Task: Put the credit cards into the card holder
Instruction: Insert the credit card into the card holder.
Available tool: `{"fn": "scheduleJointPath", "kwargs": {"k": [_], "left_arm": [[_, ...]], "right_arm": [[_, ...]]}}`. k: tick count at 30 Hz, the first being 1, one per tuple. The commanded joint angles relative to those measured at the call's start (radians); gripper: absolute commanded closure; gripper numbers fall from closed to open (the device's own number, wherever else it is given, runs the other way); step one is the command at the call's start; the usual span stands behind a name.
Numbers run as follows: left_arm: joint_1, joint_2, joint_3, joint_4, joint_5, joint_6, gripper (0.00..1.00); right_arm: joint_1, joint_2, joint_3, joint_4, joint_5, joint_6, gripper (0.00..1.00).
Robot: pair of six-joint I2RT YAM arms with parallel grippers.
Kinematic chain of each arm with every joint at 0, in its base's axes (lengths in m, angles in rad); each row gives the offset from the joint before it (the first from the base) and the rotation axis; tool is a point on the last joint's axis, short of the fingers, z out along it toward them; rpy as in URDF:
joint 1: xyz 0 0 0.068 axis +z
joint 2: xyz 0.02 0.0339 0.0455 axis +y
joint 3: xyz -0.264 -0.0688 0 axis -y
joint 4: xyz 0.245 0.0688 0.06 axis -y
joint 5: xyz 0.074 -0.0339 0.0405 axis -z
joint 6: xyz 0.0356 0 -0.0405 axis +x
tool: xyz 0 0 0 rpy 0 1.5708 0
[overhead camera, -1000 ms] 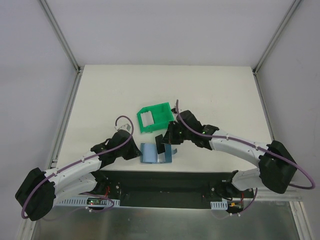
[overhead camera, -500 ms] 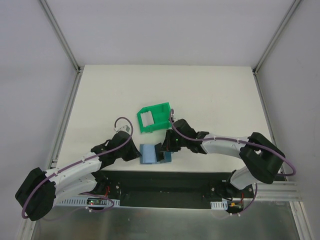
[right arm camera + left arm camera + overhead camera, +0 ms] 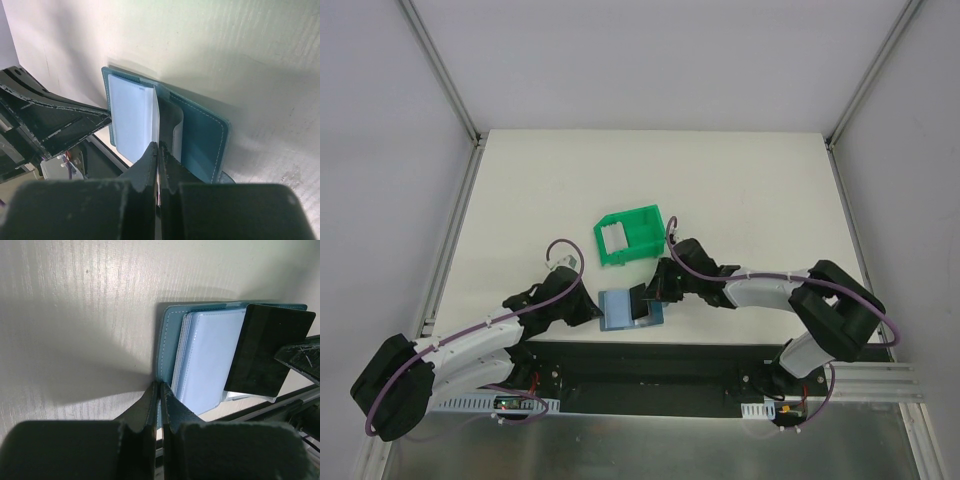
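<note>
Left tool (image 3: pixel 158 386) pinches the card holder (image 3: pixel 204 357) by its edge; right tool (image 3: pixel 157 146) clamps a dark card (image 3: pixel 267 350) over its pages.

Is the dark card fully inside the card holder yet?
No: most of the dark card is exposed, leaning over the pale pockets of the open card holder.

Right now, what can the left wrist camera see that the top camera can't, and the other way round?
Only the left wrist view shows, up close, the left gripper pinching the teal edge of the card holder, plus its stitching and the pale blue pockets inside. Only the top view shows the green bin, the left arm and the right arm. Both show the open card holder and the dark card over its pockets, though from above the card is only a small dark shape.
</note>
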Motion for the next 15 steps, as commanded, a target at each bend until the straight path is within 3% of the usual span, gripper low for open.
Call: {"fn": "scheduleJointPath", "kwargs": {"k": [1,15], "left_arm": [[-0.004,0.008,-0.018,0.022,-0.021,-0.021,1.00],[-0.004,0.021,-0.009,0.024,-0.024,-0.024,1.00]], "right_arm": [[-0.006,0.002,-0.022,0.054,-0.015,0.049,1.00],[0.014,0.042,-0.055,0.106,-0.043,0.089,1.00]]}}
